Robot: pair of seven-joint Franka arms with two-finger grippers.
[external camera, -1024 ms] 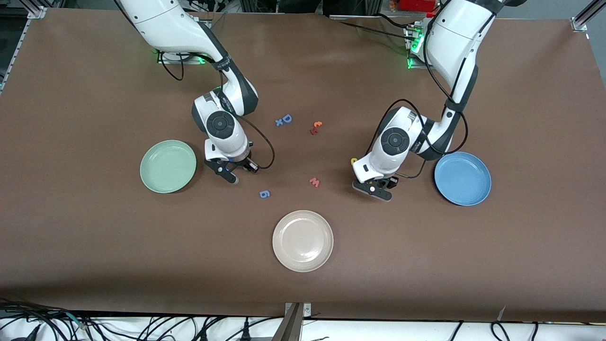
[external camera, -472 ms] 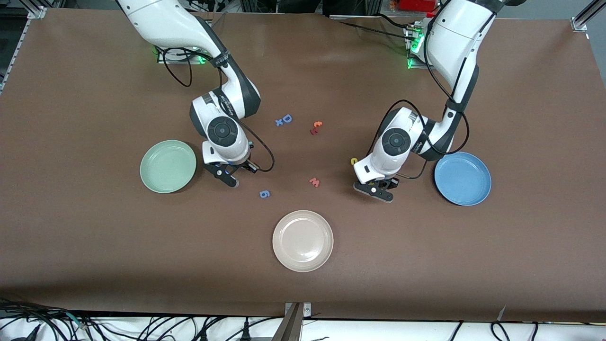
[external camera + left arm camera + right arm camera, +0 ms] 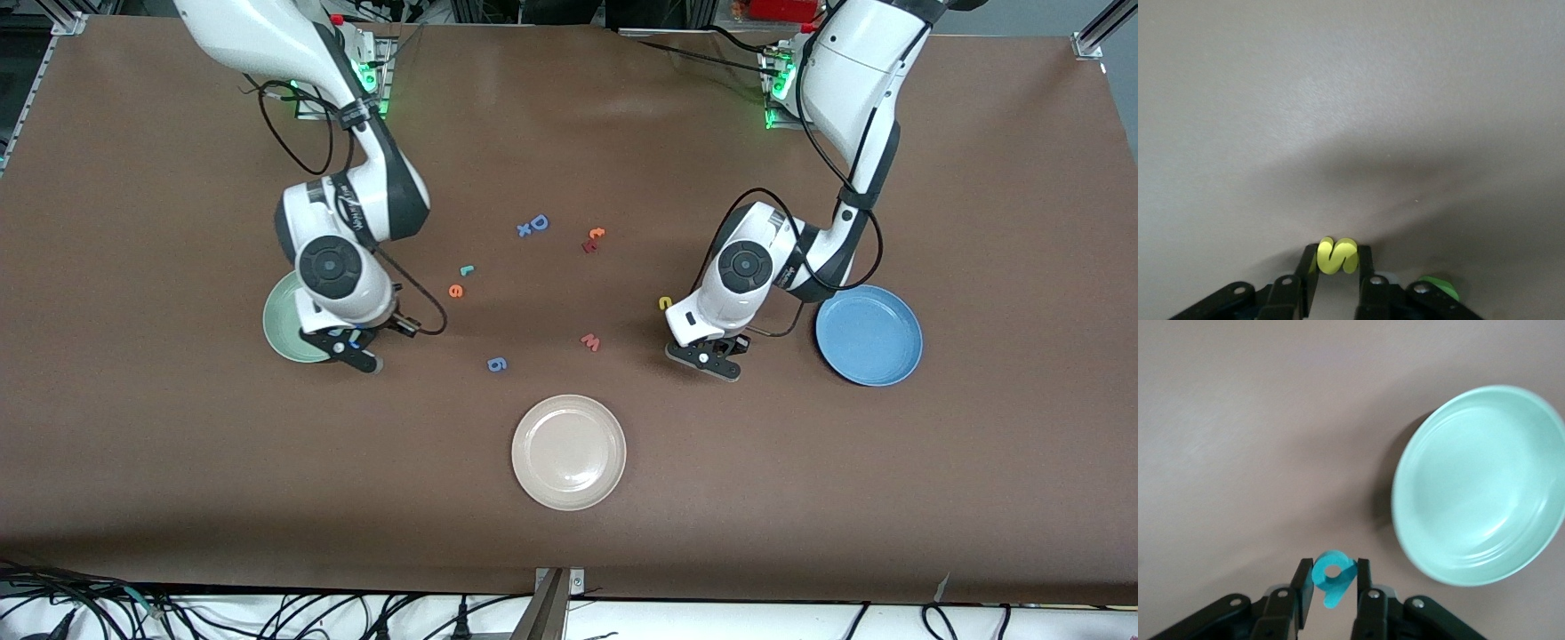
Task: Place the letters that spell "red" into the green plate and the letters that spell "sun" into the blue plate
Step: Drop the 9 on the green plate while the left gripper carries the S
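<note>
My left gripper (image 3: 709,359) sits low at the table between a pinkish "w" (image 3: 591,342) and the blue plate (image 3: 869,335). In the left wrist view this left gripper (image 3: 1337,259) is shut on the yellow "s" (image 3: 1337,255). My right gripper (image 3: 354,356) hangs over the edge of the green plate (image 3: 277,329). In the right wrist view that right gripper (image 3: 1333,573) is shut on the teal "d" (image 3: 1331,579), with the green plate (image 3: 1478,487) beside it. The teal "r" (image 3: 466,269) and orange "e" (image 3: 456,291) lie mid-table. A small yellowish letter (image 3: 664,303) lies by the left arm.
A beige plate (image 3: 569,452) sits nearest the front camera. Loose letters lie around the middle: a blue "D" (image 3: 539,222) with a small blue "x" (image 3: 524,230), an orange "t" (image 3: 596,234), a red letter (image 3: 588,247) and a blue "g" (image 3: 498,364).
My right arm swung from mid-table over to the green plate with the teal "d", uncovering the "r" and "e". My left gripper closed on the yellow "s", staying in place.
</note>
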